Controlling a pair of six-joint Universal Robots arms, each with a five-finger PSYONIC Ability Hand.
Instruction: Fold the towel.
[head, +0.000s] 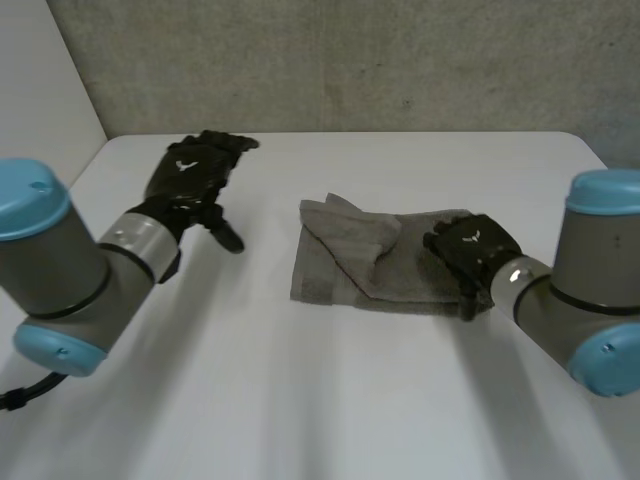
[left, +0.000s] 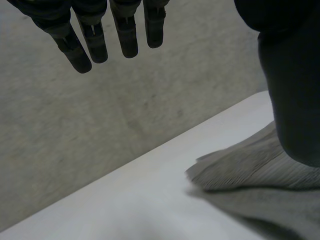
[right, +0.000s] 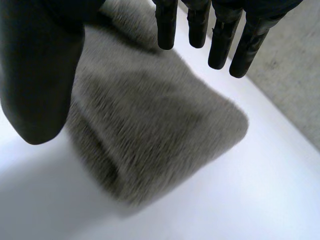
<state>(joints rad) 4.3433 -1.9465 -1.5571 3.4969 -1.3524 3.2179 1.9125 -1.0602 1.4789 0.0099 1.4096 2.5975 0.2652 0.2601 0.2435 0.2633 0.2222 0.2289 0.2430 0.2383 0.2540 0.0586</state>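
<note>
The towel (head: 365, 268) lies on the table (head: 300, 400), right of centre, with one corner flap turned over its middle. The left hand (head: 190, 170) hangs above the table, well apart from the towel's left edge. Its fingers (left: 95, 45) are straight and spread from the thumb, holding nothing. The right hand (head: 470, 250) is over the towel's right end. Its fingers (right: 220, 45) are straight, the thumb stands wide of them, and no cloth is pinched. Contact with the towel cannot be determined.
</note>
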